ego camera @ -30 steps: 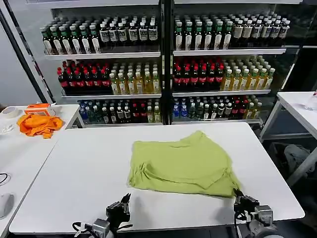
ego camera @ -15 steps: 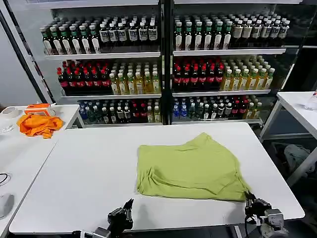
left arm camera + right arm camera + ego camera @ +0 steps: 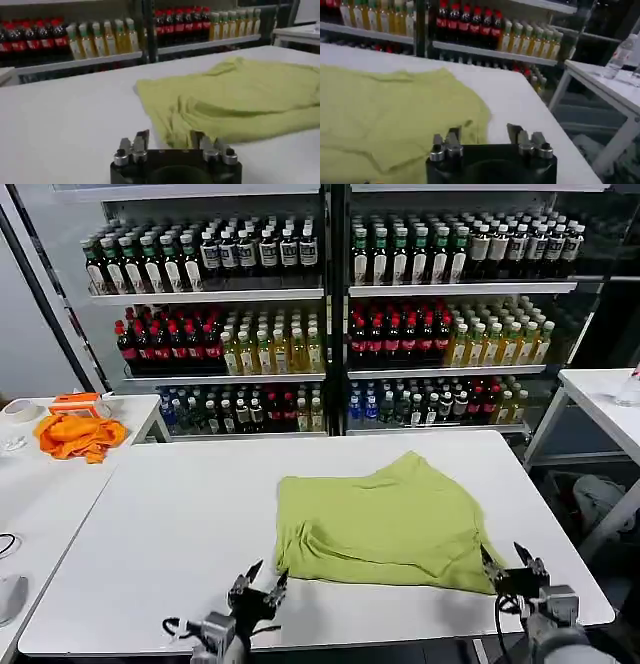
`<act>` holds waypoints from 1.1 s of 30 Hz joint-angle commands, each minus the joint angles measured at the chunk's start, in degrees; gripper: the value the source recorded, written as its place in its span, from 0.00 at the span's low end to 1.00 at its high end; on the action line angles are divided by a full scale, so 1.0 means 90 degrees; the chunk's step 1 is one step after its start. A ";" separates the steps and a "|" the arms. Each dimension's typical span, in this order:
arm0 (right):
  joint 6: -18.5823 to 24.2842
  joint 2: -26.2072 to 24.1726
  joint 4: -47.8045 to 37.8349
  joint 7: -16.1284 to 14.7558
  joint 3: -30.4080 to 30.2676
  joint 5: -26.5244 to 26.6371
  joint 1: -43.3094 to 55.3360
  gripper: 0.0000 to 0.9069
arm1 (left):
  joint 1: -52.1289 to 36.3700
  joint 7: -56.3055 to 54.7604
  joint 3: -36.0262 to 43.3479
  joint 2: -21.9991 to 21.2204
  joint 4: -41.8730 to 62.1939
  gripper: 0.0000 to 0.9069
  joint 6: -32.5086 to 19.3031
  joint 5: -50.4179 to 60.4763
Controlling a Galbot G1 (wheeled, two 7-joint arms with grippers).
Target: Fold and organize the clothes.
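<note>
White table (image 3: 150, 524) holds folded T-shirt (image 3: 385, 524); both grippers gape nearby.

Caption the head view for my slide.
Folded lime-green cotton T-shirt on white table, both open end effectors, left and right, at its near corners.

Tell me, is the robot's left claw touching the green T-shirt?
Apart. The open left gripper hovers above the white table at the lime T-shirt's near corner.
</note>
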 commanded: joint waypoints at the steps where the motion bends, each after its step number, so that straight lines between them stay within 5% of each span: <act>1: -0.0238 -0.0426 -0.1654 0.0292 -0.1628 0.1215 0.2812 1.00 | -0.2043 -0.0379 0.0148 0.0094 0.0825 1.00 0.0444 -0.1311; 8: -0.0237 -0.0178 -0.3152 0.0321 -0.2640 0.1460 0.4557 1.00 | -0.3626 -0.0690 0.0659 0.0131 0.2141 1.00 0.0602 -0.1726; 18: -0.0224 0.0621 -0.5416 0.0064 -0.3550 0.1246 0.6130 1.00 | -0.5377 -0.0824 0.1485 -0.0446 0.4217 1.00 0.0604 -0.1932; 33: -0.0184 0.1346 -0.6830 -0.0178 -0.3780 0.0971 0.6644 1.00 | -0.5535 -0.0990 0.1700 -0.0622 0.4986 1.00 0.0624 -0.2532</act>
